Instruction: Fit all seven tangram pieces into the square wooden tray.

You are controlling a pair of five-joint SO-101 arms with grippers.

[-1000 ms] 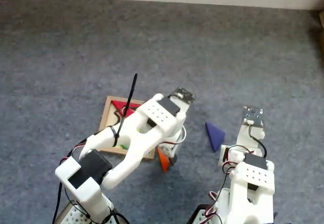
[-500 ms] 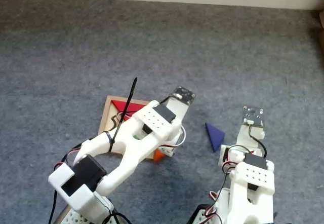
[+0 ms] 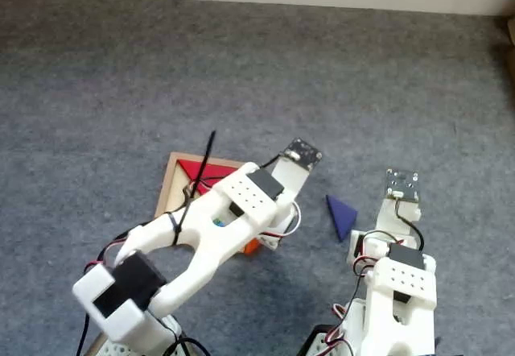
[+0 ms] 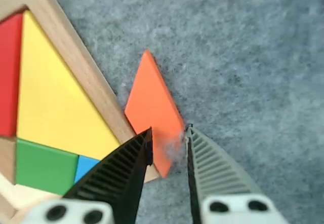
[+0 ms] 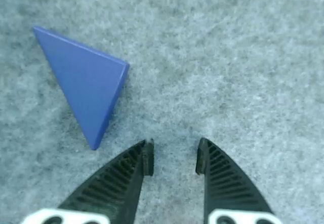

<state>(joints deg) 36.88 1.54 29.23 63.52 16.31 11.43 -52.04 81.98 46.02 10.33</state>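
Orange is the colour of the piece in hand: a slanted four-sided tile (image 4: 152,112) lies flat on the grey carpet (image 3: 322,66), one corner against the outer side of the wooden tray's rim (image 4: 81,67). The left pincer (image 4: 167,132) stands over the tile's near corner with its jaws a narrow gap apart, the tip of the tile between them; they do not look clamped on it. Judging from this, the step is getting the orange tile over the rim and into the tray. The next move calls for a firm pinch on the tile, a lift clear of the rim, a turn to match the free slot, and a flat set-down. Inside the tray, on the far side of the rim from the pincer's tips, sit a yellow triangle (image 4: 55,97), a red piece (image 4: 10,72), a green square (image 4: 43,165) and a light blue piece (image 4: 86,167), with some bare wood beside the green one. The raised rim is the chief obstacle, and the placed pieces could be nudged. The right pincer (image 5: 173,155) hangs open over bare carpet, with a dark blue triangle (image 5: 86,79) just ahead of its tips, toward the other arm, outside the tray.
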